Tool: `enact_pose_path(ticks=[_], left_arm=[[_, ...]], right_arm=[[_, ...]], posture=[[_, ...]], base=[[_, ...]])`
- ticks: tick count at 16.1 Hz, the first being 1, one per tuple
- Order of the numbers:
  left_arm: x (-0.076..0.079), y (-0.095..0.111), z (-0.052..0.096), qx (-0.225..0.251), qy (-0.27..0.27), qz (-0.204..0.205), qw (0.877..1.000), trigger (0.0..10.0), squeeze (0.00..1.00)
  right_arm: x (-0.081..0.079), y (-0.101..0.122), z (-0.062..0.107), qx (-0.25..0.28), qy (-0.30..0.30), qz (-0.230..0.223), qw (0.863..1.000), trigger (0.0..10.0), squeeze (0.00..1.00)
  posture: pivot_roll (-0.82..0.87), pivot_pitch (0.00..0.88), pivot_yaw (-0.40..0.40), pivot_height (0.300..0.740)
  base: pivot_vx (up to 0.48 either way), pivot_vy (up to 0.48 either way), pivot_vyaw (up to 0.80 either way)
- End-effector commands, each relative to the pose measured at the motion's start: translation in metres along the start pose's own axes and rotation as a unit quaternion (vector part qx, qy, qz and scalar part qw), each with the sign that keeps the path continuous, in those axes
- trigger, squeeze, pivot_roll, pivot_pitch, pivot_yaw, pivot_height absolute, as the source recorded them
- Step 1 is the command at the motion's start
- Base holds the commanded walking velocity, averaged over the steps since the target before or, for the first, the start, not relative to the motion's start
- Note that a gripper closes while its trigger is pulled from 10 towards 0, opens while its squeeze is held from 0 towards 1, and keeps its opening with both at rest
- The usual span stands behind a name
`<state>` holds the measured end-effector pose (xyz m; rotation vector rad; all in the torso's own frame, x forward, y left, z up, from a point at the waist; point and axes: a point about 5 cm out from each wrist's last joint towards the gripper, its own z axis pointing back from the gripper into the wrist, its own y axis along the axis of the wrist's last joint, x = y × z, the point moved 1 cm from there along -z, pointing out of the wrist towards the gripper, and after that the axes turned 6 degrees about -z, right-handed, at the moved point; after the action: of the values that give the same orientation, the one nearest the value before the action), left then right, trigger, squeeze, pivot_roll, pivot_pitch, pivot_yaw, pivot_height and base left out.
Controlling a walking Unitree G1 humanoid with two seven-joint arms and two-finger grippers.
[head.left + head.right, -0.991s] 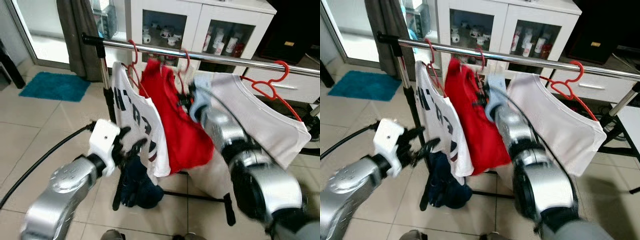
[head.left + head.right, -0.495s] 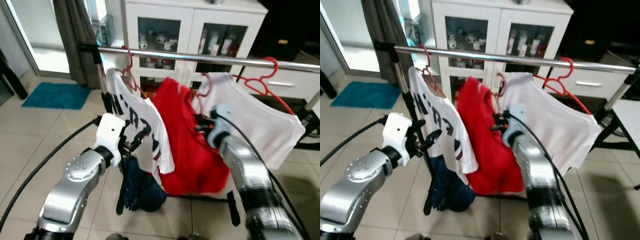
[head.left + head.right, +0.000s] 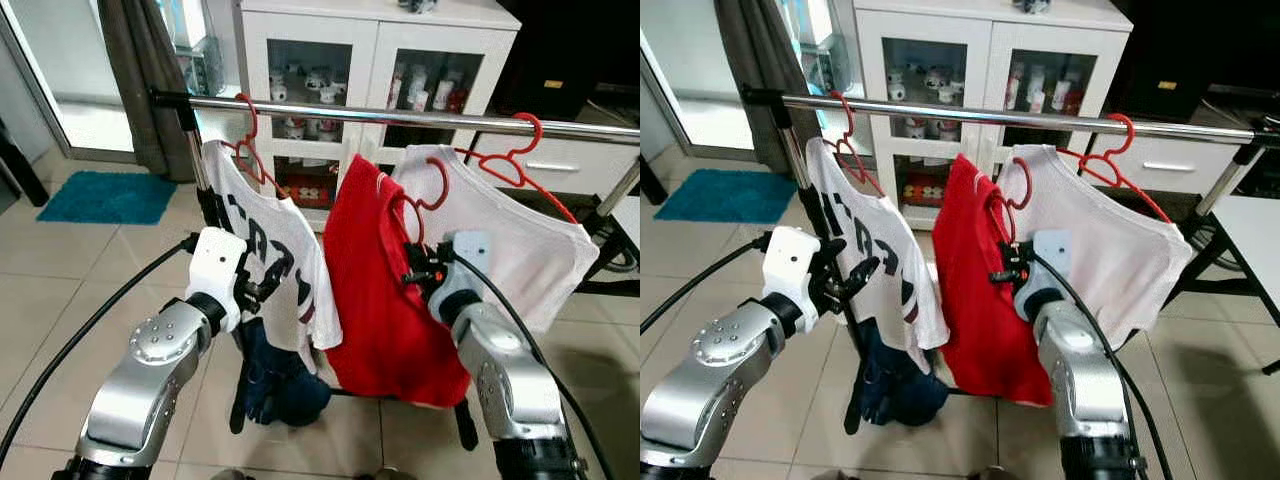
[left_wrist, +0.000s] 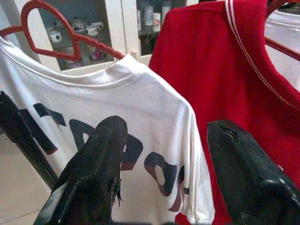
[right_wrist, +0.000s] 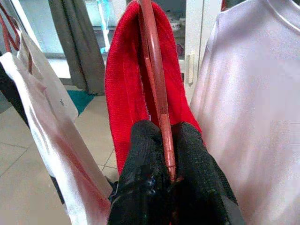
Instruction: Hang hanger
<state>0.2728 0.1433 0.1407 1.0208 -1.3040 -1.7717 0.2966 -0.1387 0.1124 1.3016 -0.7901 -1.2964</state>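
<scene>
Right gripper (image 5: 165,154), fingers pinched on the thin red plastic hanger (image 3: 409,205) carrying a soft red shirt (image 3: 385,300), hook below the silver rail (image 3: 420,117); likely light, stiff, slippery, best held near the neck. Left gripper (image 4: 164,154) spread wide by the white printed shirt (image 3: 270,270)

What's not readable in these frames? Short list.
- Full print on the white lettered shirt: folds and the left gripper cover part of it in the eye views; cropped in the left wrist view.
- Right gripper contact on the red hanger: its fingers hide the hanger's lower end.
- Rail right end: cut by the frame edge.
- Cabinet contents: too small.
- Dark garment: bunched, type unclear.
</scene>
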Motion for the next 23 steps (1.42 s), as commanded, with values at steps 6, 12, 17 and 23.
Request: enact_pose_path(ticks=[6,12,17,23], left_arm=[[-0.0051,-0.0017,0.0032,-0.006,0.017,-0.001,1.0,10.0,0.0],[-0.004,-0.0019,0.0033,-0.007,0.013,-0.003,1.0,10.0,0.0],[-0.0036,-0.0012,0.0024,-0.006,0.012,-0.004,1.0,10.0,0.0],[-0.0034,-0.0007,0.0007,-0.005,0.009,-0.005,1.0,10.0,0.0]], right_arm=[[-0.0099,0.0081,0.0073,0.008,0.001,-0.006,1.0,0.0,0.0],[-0.0098,0.007,0.0094,0.001,-0.004,-0.007,1.0,0.0,0.0],[-0.0106,0.0078,0.0093,-0.001,-0.003,-0.006,1.0,0.0,0.0],[-0.0112,0.0088,0.0078,-0.002,-0.002,-0.006,1.0,0.0,0.0]], posture=[[-0.1,0.0,-0.029,0.74],[-0.11,0.0,-0.024,0.74],[-0.11,0.0,-0.023,0.74],[-0.11,0.0,-0.023,0.74]], base=[[0.0,0.0,0.0],[0.0,0.0,0.0],[0.0,0.0,0.0],[0.0,0.0,0.0]])
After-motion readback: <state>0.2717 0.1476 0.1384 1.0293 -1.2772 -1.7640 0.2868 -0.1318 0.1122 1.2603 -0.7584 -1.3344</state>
